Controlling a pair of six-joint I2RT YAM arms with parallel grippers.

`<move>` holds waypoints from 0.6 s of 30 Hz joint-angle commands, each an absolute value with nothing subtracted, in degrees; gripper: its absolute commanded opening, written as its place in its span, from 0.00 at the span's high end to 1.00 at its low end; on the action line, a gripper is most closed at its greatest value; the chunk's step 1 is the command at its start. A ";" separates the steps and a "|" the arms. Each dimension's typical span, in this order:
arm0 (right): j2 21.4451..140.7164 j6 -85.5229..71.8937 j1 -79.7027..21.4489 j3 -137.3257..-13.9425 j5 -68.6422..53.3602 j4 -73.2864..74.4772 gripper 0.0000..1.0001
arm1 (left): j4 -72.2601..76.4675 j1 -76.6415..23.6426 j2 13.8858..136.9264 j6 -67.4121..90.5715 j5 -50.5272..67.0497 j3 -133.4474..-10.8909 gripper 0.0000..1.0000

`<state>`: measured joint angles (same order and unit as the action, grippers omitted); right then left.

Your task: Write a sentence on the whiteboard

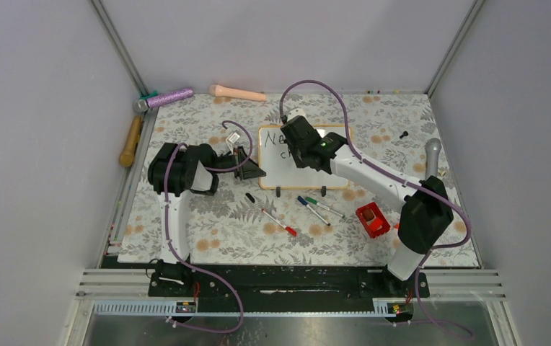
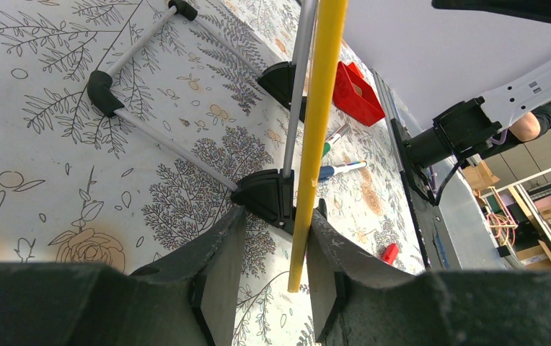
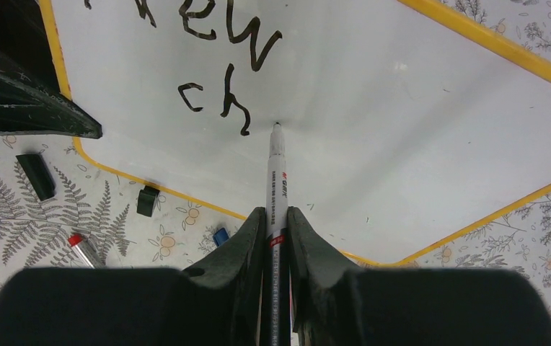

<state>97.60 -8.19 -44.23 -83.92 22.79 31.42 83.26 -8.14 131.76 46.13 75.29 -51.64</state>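
The whiteboard [image 1: 319, 169] stands tilted at mid-table, its yellowish frame [image 2: 319, 108] edge-on in the left wrist view. On the whiteboard [image 3: 402, 130] the sentence [image 3: 222, 32] reads "New" with "ch" below it. My right gripper [image 3: 276, 216] is shut on a black marker [image 3: 277, 173], whose tip touches the board just right of the "h". My right gripper [image 1: 300, 140] hovers over the board's upper left. My left gripper [image 2: 276, 216] grips the board's left edge, one finger on the stand's black bracket [image 2: 262, 194], the other on the frame. My left gripper [image 1: 249, 169] sits left of the board.
Loose markers [image 1: 314, 210] and a red-capped one [image 1: 280, 222] lie in front of the board, with a black cap [image 1: 249, 197]. A red box [image 1: 372, 220] sits at front right. A pink roller [image 1: 236, 92], purple stick [image 1: 168, 97] and wooden handle [image 1: 130, 140] lie at the back left.
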 commanded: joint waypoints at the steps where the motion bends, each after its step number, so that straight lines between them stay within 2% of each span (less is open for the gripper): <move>1: 98.40 -8.50 -43.79 -85.69 21.29 31.62 1.00 | 83.93 -8.31 133.15 43.95 74.36 -52.04 0.65; 18: 99.93 -8.60 -43.77 -87.04 24.86 32.01 1.00 | 83.90 -8.30 133.18 43.95 74.39 -52.03 0.65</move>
<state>98.76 -8.21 -44.21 -84.27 22.06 31.48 83.29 -8.14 131.76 46.13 75.26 -51.64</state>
